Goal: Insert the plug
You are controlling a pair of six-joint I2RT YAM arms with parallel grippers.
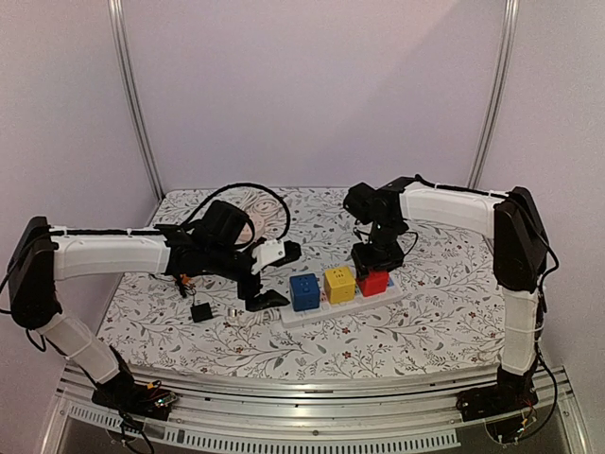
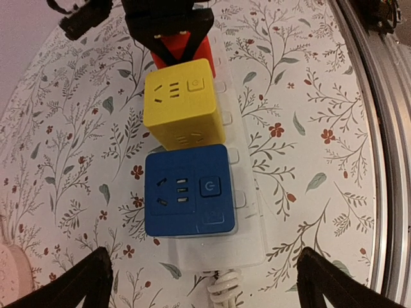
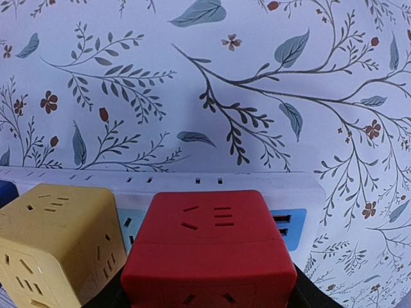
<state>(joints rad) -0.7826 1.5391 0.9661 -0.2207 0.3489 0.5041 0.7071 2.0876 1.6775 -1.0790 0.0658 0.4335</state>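
A white power strip [image 1: 312,313] lies on the flowered cloth with a blue cube plug [image 1: 303,290], a yellow cube plug [image 1: 339,283] and a red cube plug [image 1: 372,282] in a row on it. My right gripper [image 1: 376,263] is shut on the red cube [image 3: 212,244], which stands on the strip [image 3: 192,181] beside the yellow cube [image 3: 54,237]. I cannot tell how deep it sits. My left gripper [image 1: 274,277] is open and empty at the strip's left end. In its wrist view its gripper [image 2: 205,290] straddles the strip [image 2: 257,212] below the blue cube [image 2: 186,189].
A small black adapter [image 1: 201,312] lies on the cloth left of the strip. A pale cable [image 1: 255,189] loops at the back. The strip's white cord [image 2: 225,289] coils at its left end. Metal rails [image 1: 312,397] run along the near edge.
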